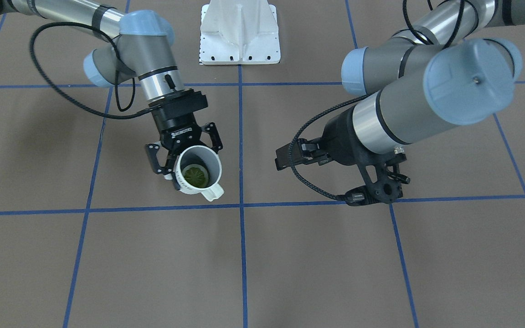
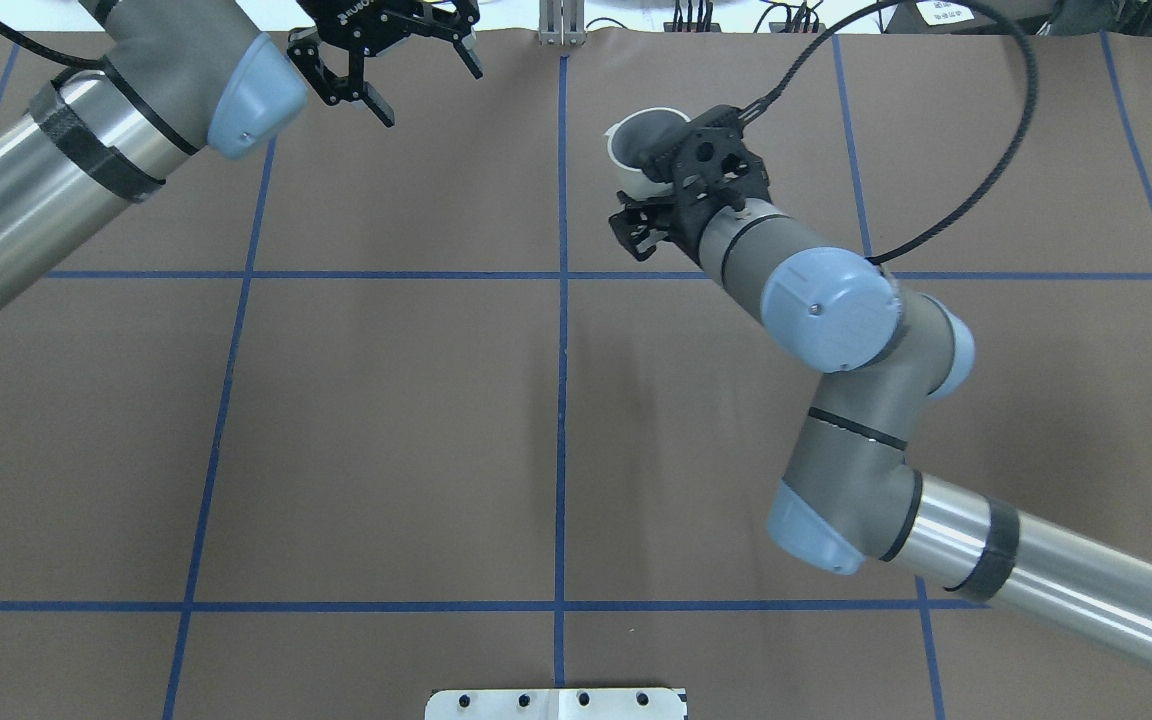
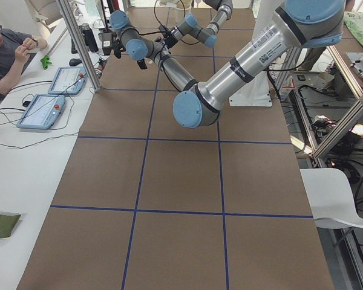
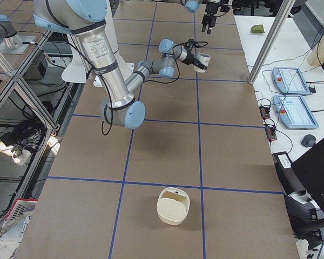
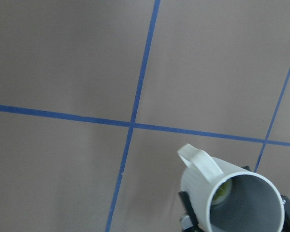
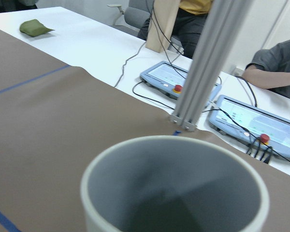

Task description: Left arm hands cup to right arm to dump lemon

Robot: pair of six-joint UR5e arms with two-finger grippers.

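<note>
Right hand [image 1: 187, 155] pinches the cup [image 1: 213, 170], one finger on each side of its body. The cup is tilted, mouth upward, over the worktop [image 1: 317, 255] just on the right arm's side of the centre tape line.

Front-facing view: looks straight into the mug. The lemon [image 1: 195, 174] sits on the grey bottom. The handle [image 1: 212, 192] points away from the robot's base.

Overhead view: the wrist covers most of the cup, and only the far rim and some grey inside show. No lemon is visible here.

Left hand [image 2: 424, 82]: fingers spread and holding nothing, well apart from the cup. The overhead view shows this plainly. The front view gives it side-on, and the gap is unreadable.

Left wrist view: cup in the lower right corner, handle toward the upper left, a sliver of yellow-green inside.

Right wrist view: only the grey interior, the bottom too dark to pick out the lemon.

Right-side view alone: a cream basket [image 4: 173, 208] stands on the near end of the worktop.
</note>
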